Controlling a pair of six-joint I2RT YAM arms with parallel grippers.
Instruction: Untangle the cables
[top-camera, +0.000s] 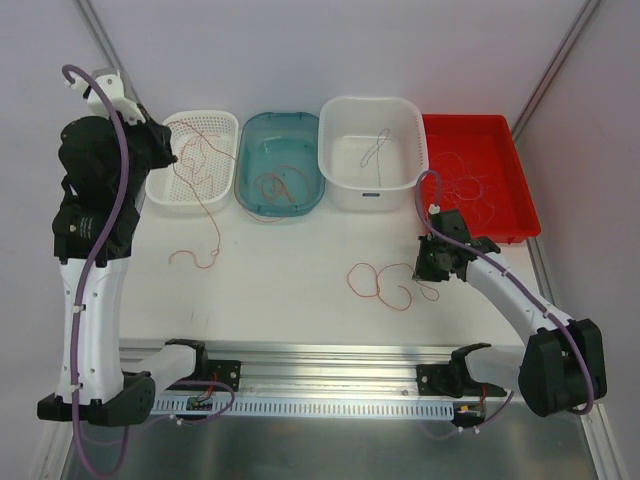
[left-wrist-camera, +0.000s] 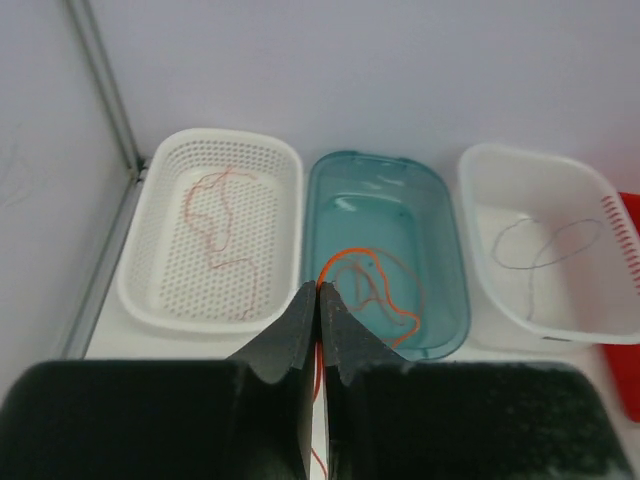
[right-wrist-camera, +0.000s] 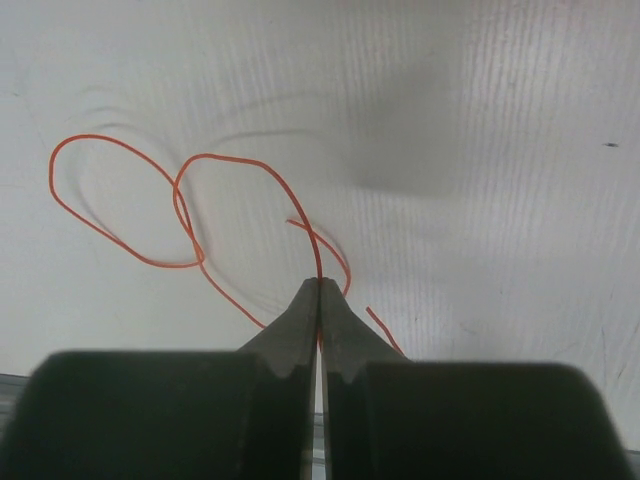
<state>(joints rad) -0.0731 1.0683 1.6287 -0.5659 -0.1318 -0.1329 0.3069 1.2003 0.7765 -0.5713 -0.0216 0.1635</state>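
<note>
Plainly, two red cables were gripped, one in each claw.
A looped red cable (right-wrist-camera: 195, 245) lay on the counter (top-camera: 290, 250), pinched by the fully closed right claw (right-wrist-camera: 318, 285). A hanging red cable (top-camera: 216, 225) was clamped in the closed left claw (left-wrist-camera: 320, 292), raised near the perforated basket (left-wrist-camera: 215, 135). If pulled hard, the crossed loops could be cinched into a knot, or the thin wire could be lost.

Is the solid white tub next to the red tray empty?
No, a thin grey cable lies curled inside the white tub.
</note>
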